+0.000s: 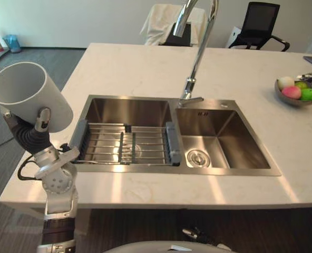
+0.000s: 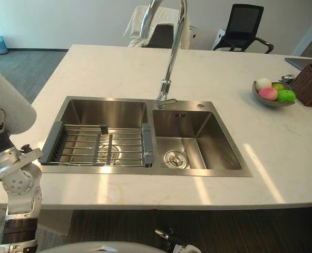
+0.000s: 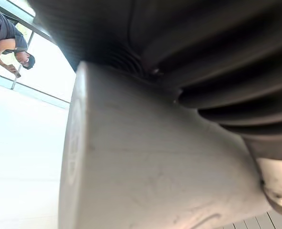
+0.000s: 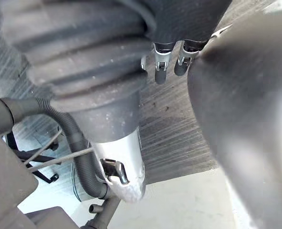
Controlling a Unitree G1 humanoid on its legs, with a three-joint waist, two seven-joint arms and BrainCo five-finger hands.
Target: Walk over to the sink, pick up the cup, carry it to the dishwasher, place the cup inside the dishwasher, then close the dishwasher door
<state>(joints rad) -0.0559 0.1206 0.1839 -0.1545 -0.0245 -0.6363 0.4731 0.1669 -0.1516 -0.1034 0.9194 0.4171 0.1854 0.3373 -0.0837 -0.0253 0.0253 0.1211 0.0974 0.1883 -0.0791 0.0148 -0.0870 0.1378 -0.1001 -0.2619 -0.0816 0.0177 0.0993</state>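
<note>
Pale stone countertop (image 1: 145, 68) spreads ahead; off its left edge the left hand (image 1: 32, 134) is raised, closed around a white cylindrical cup (image 1: 32, 92) — smooth-walled, mouth tilted up and away from the counter. Past it, a double-basin stainless steel sink (image 1: 240, 138) sits by the front edge, a steel wire rack (image 1: 124, 145) in its left basin. The right hand (image 4: 119, 167) hangs low over dark floor (image 4: 179, 129); open or closed, I cannot tell. My worry: the slick cup could slide from the grip on the walk, or clip the counter's left edge in turning.
</note>
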